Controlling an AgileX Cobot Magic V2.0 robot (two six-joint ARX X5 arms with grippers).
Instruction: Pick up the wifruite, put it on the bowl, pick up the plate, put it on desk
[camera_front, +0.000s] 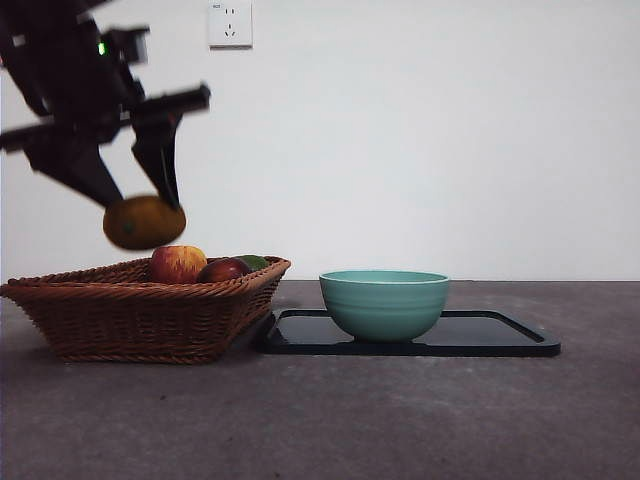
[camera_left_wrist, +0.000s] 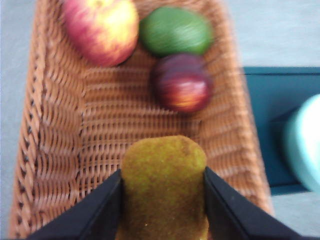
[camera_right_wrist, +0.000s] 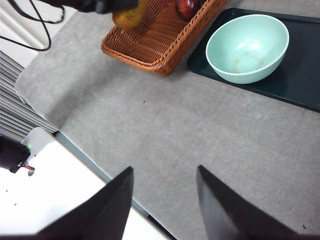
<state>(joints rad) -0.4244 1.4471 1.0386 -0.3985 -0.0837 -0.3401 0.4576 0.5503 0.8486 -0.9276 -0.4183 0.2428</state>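
Grey-brown desk (camera_front: 400, 420) takes up the lower part of the front view, with the wicker basket (camera_front: 150, 310) at about 9 o'clock and the dark tray (camera_front: 500, 335) just beside it toward 3 o'clock, the mint-green bowl (camera_front: 384, 303) sitting on that tray. The left gripper (camera_front: 140, 205) has its jaws clamped on the wifruite (camera_front: 143, 221), hanging above the basket's near-left end and clear of the rim, so the step in hand looks like letting it go into the basket. To do it well I'd say keep the fruit inside the basket's rim, stop over the free space, lower close, then let go so it doesn't bounce out. The squeeze looks decent: in the left wrist view the jaws press both flanks of the wifruite (camera_left_wrist: 164, 187), roughly mid-body. That same view also shows what's left in the basket (camera_left_wrist: 55, 150), a streaked apple (camera_left_wrist: 101, 29), a green fruit (camera_left_wrist: 175, 31) and a dark red fruit (camera_left_wrist: 181, 82), which the front view partly hides behind the rim. Only the right wrist view looks down into the bowl (camera_right_wrist: 247, 47), which has nothing in it, and shows the right gripper (camera_right_wrist: 165, 200) waiting with jaws spread, well apart from everything.
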